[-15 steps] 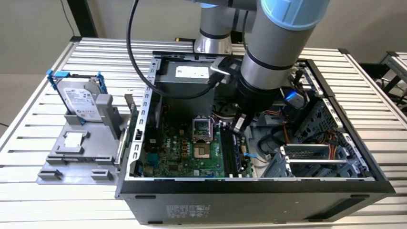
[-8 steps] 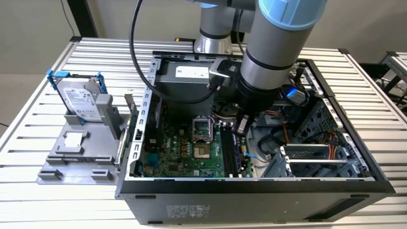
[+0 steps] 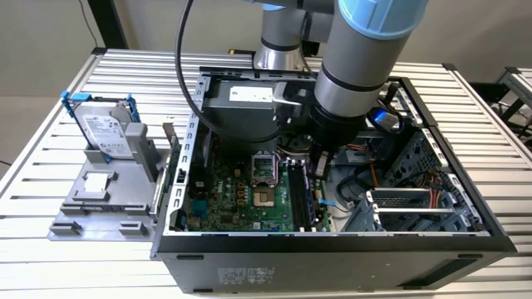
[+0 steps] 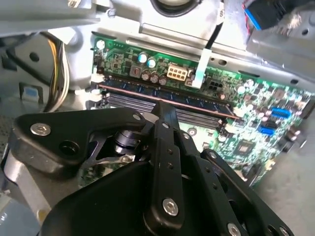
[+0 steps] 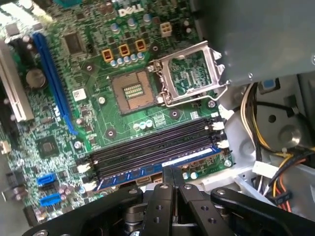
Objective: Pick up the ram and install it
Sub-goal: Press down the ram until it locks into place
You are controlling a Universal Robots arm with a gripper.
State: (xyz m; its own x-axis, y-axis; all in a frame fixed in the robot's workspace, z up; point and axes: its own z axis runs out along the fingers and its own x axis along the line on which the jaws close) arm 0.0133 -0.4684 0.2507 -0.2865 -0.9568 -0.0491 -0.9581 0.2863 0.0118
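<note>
- A slatted aluminium table (image 3: 50, 187) of ribbed, pale metal is carrying everything in the exterior view.
- An open black computer case (image 3: 332, 265), boxy with thin steel walls, is lying on its side on the table, its inside facing up.
- The robot arm (image 3: 365, 75), a smooth grey cylinder with pale blue joint caps, is reaching down into the case.
- A green motherboard (image 3: 241, 199), glossy and studded with small parts, is lying flat on the case floor; its square processor socket (image 5: 132, 91) is standing open with the metal latch frame tipped back.
- A silver hard drive (image 3: 106, 131) in a blue-handled frame is standing on a grey plastic fixture (image 3: 99, 205) at the exterior view's left, well apart from the case.
- The gripper (image 4: 162, 110), matte black with bolted link plates, is hovering just above the slots with its fingertips drawn together and gripping nothing that I can see.
- The ram (image 4: 162, 98), a long thin dark stick with a row of flat chips, is sitting upright in the outermost of the long black memory slots (image 5: 152, 147), directly below and just beyond the fingertips; whether they are touching its edge is unclear.
</note>
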